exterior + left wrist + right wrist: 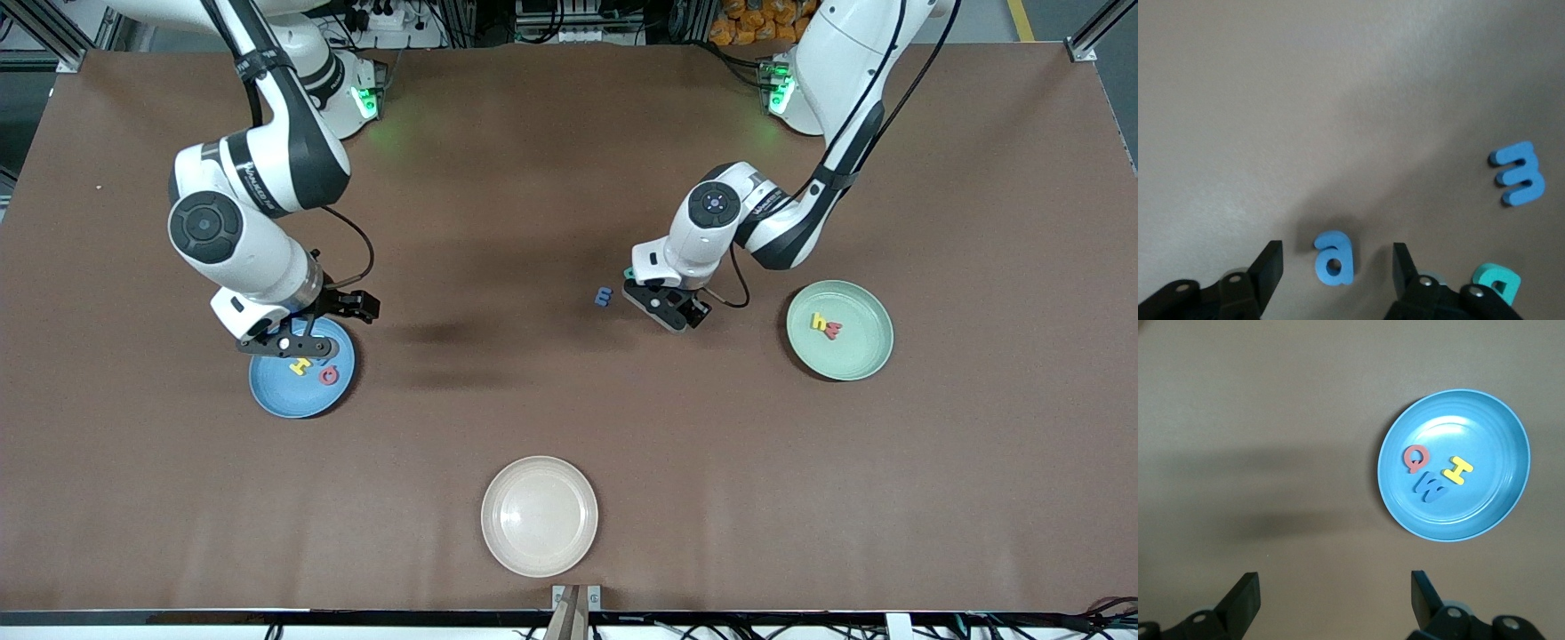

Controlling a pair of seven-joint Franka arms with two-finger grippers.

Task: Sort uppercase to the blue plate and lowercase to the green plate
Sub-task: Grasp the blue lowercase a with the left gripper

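My left gripper (660, 308) is down at the table's middle, open, its fingers (1270, 263) on either side of a lowercase blue a (1334, 258) without touching it. A lowercase blue m (1518, 173) (604, 296) and a teal letter (1498, 283) lie beside it. The green plate (853, 351) holds a yellow h (818, 322) and a red m (832, 331). My right gripper (316, 329) hangs open and empty over the blue plate's (1498, 440) edge. In that plate lie the uppercase red Q (1416, 458), blue W (1430, 487) and yellow H (1457, 469).
A beige plate (539, 516) stands empty near the table's front edge, nearer the front camera than everything else. Bare brown table (498, 373) lies between the three plates.
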